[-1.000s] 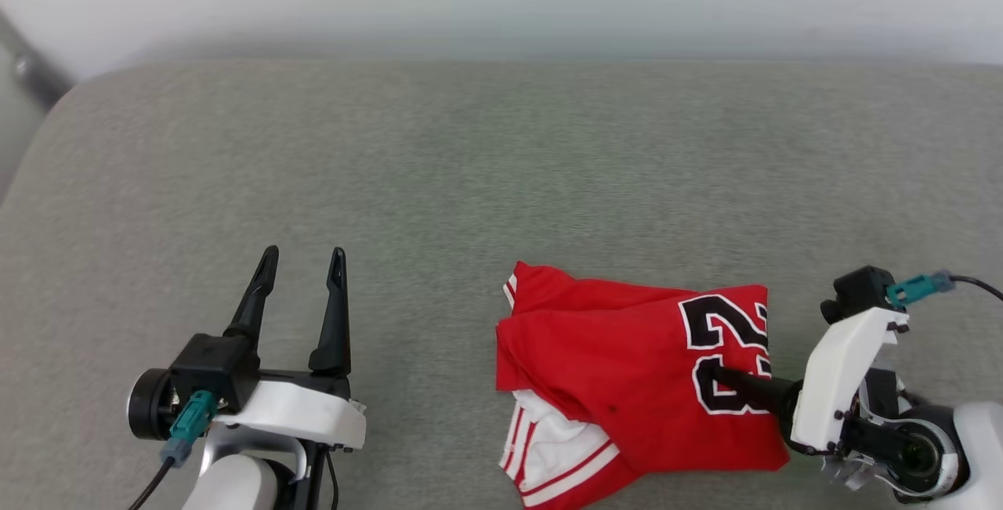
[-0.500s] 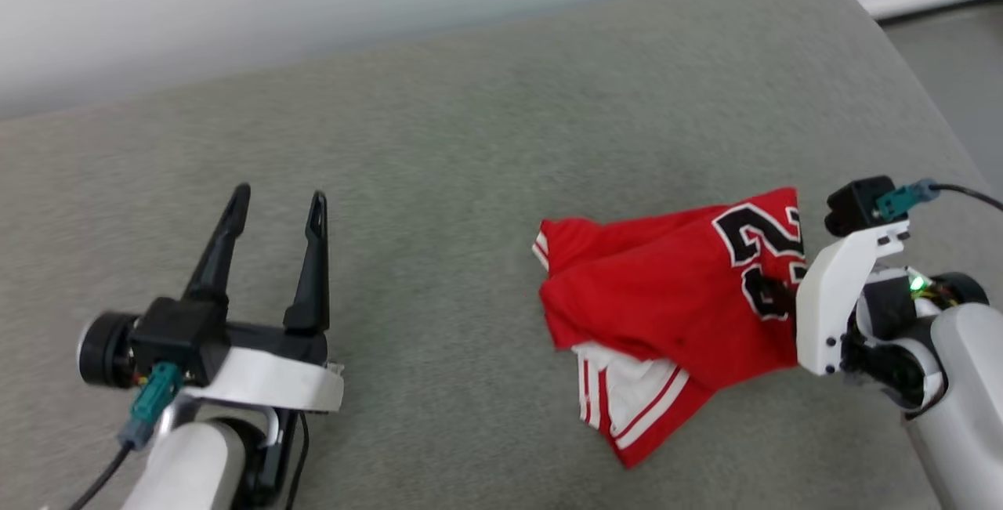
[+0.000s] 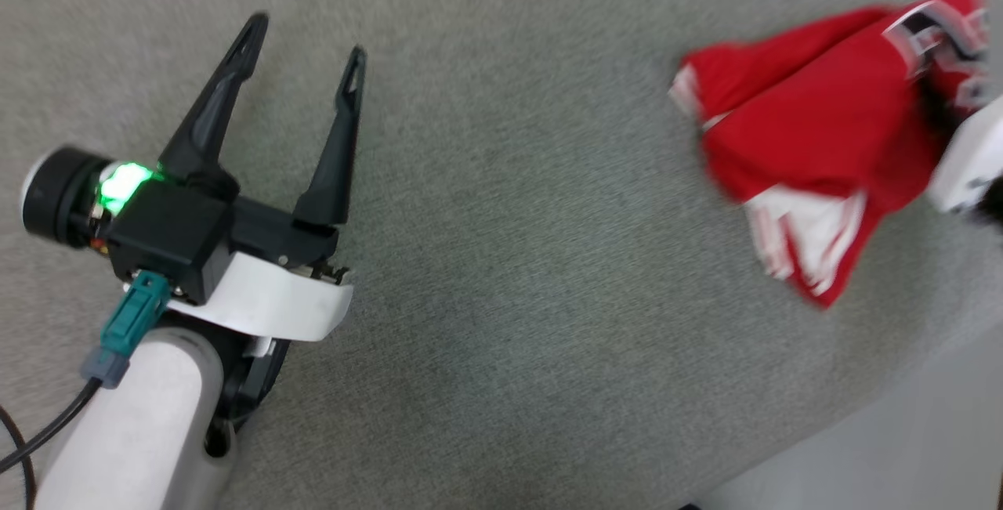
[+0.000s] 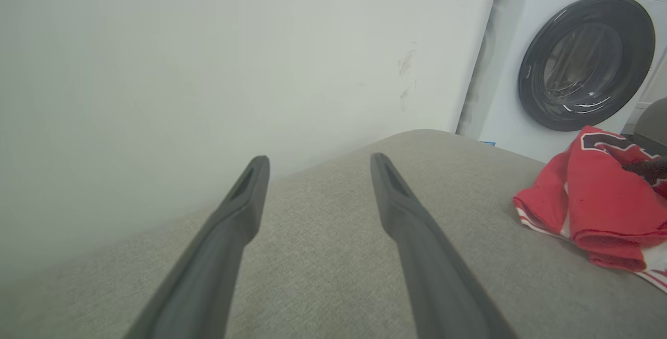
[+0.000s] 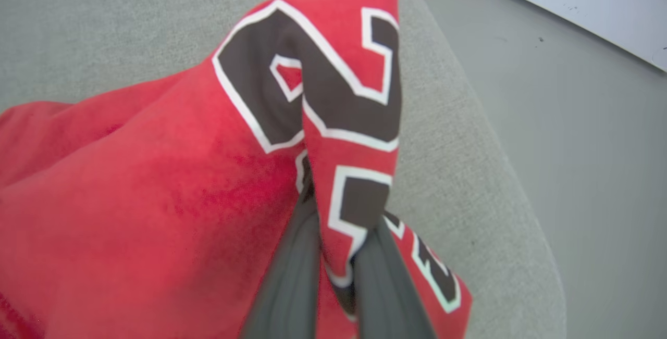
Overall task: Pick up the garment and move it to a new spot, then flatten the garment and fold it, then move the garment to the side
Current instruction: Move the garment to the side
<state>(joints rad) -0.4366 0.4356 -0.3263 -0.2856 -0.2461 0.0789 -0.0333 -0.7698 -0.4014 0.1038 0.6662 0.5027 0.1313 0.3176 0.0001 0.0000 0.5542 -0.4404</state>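
Garment (image 5: 130,198) within right gripper (image 5: 338,245)

A: Tally, cloth?
B: One garment (image 3: 807,134), red with white. It is the only cloth piece noted.
A: What carries it?
B: One grey cushioned surface (image 3: 509,259).
A: Grippers?
B: Two: left gripper (image 3: 305,36) and right gripper (image 5: 338,224). Two dark fingers (image 4: 229,235) on each, four in all.
A: Appliances?
B: One washing machine (image 4: 583,63), with one round door.
A: Small items on the left wrist?
B: One green light (image 3: 121,181), one teal connector (image 3: 133,318).
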